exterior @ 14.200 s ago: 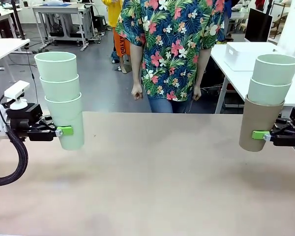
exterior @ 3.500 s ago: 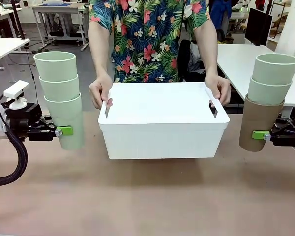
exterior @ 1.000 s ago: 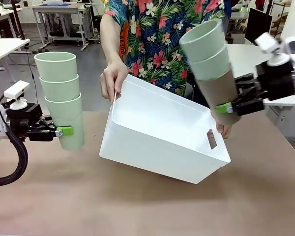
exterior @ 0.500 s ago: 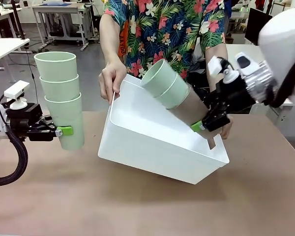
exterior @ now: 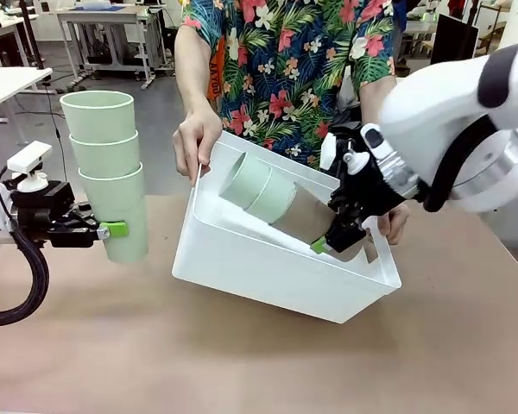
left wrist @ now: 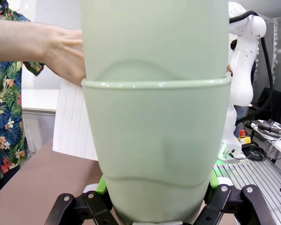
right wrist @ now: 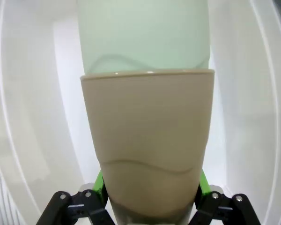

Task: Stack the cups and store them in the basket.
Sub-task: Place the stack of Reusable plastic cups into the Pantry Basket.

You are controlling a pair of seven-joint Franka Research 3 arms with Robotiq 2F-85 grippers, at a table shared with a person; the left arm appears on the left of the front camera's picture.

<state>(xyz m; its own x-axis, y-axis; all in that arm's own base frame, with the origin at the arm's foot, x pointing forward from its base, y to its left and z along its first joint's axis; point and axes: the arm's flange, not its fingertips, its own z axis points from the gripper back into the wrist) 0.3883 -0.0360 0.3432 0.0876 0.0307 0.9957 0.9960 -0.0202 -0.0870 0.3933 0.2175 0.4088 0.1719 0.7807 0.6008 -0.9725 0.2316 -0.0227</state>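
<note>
Cup stack (exterior: 276, 200), clamped by right gripper (exterior: 335, 245), angles inside tilted basket (exterior: 268, 276); best released once resting. Left gripper (exterior: 119, 229) holds mint stack (exterior: 108, 164) beside basket.

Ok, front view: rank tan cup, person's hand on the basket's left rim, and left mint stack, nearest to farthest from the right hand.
1. tan cup: gripped by the right hand, inside the basket.
2. person's hand: on the basket's left rim.
3. mint stack: far left, held by the left hand.
</note>
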